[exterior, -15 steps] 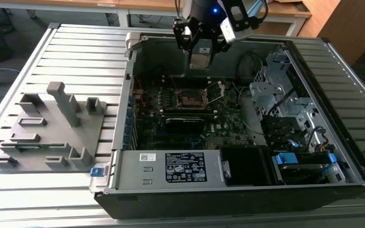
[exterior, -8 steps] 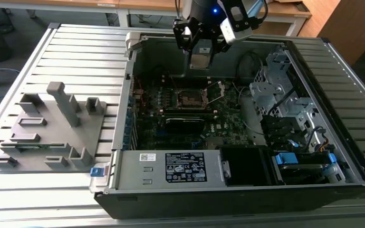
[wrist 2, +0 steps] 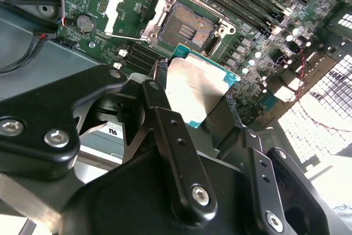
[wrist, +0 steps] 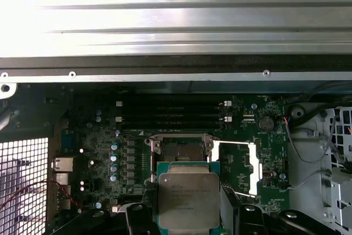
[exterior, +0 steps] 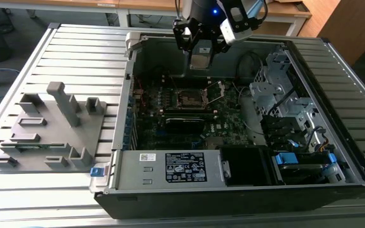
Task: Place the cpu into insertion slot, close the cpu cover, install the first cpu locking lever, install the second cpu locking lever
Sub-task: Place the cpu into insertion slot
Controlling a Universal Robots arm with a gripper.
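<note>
My gripper (exterior: 201,51) hangs over the open computer case, shut on the cpu (wrist: 188,201), a flat square chip with a dull silver top and green edge, also seen as the cpu (wrist 2: 199,89) between the black fingers (wrist 2: 159,114). Below it on the green motherboard lies the insertion slot (wrist: 179,149), a dark square socket with a metal rim, open and bare, also seen as the insertion slot (wrist 2: 190,26) and the insertion slot (exterior: 189,98). The cpu cover (wrist: 236,166) is swung open beside the socket, a silvery frame plate; the cpu cover (wrist 2: 132,9) lies flat-ish next to it.
The case walls (exterior: 131,52) surround the board. A grey power supply with a black label plate (exterior: 186,167) sits at the near side, drive bays and cables (exterior: 284,104) on the exterior view's right. A grey fixture block (exterior: 49,123) stands on the slatted table at the exterior view's left.
</note>
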